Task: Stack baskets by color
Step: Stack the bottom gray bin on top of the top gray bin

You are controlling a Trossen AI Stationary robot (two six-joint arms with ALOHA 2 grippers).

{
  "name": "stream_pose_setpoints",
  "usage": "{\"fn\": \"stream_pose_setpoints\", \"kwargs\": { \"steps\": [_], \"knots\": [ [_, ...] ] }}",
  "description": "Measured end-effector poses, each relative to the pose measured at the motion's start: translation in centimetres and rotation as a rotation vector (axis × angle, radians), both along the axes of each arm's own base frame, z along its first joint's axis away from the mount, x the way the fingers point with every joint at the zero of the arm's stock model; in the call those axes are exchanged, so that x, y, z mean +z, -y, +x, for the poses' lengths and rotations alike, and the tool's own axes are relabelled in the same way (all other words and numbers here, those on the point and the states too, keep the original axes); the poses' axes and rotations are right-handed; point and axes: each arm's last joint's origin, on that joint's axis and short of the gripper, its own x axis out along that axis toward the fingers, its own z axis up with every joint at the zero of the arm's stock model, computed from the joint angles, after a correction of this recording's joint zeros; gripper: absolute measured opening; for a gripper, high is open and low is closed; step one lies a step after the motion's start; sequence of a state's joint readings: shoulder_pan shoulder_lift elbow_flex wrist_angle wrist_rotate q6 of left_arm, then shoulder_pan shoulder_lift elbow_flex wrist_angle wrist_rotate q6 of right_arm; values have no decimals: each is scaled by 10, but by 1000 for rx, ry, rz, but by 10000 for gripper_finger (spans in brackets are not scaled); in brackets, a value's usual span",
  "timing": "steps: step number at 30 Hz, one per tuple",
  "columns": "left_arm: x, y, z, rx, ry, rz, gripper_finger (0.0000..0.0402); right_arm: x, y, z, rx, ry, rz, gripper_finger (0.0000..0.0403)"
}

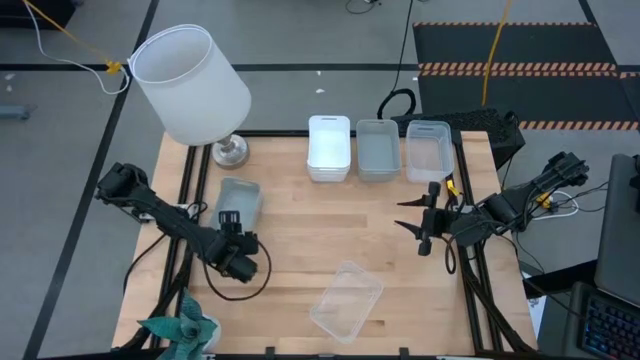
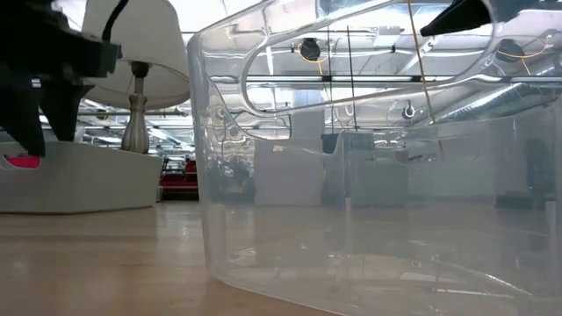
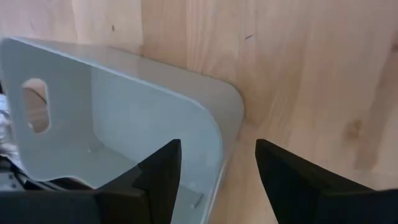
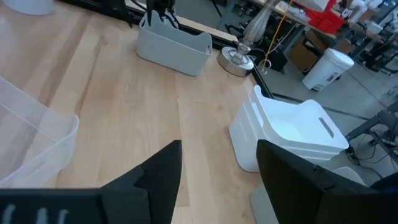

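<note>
On the left side of the table, your left gripper stands at the near end of a lone grey basket, just in front of the lamp. In its wrist view the jaws are open and straddle one wall of this basket, one finger inside and one outside, not yet closed on it. Close fully on the wall before you lift, and keep the basket level (the lamp base is near).

At the far edge stand the white stack, the grey stack and the clear stack; bring the basket above the grey one.

A loose clear basket lies near the front edge. Your right gripper waits with jaws wide apart and empty.
</note>
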State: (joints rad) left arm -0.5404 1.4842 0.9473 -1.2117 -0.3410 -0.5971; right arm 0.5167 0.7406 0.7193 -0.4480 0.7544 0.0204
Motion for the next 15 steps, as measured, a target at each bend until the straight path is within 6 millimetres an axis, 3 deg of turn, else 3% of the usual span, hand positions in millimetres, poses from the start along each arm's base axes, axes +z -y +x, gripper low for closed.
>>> {"fn": "stream_pose_setpoints", "kwargs": {
  "steps": [6,15],
  "knots": [
    [-10,-10,-1,14,31,-40,182,2,-1,1,13,13,-17,201],
    [9,-8,16,-39,121,-101,28,6,-2,3,22,45,-21,201]
  ]
}}
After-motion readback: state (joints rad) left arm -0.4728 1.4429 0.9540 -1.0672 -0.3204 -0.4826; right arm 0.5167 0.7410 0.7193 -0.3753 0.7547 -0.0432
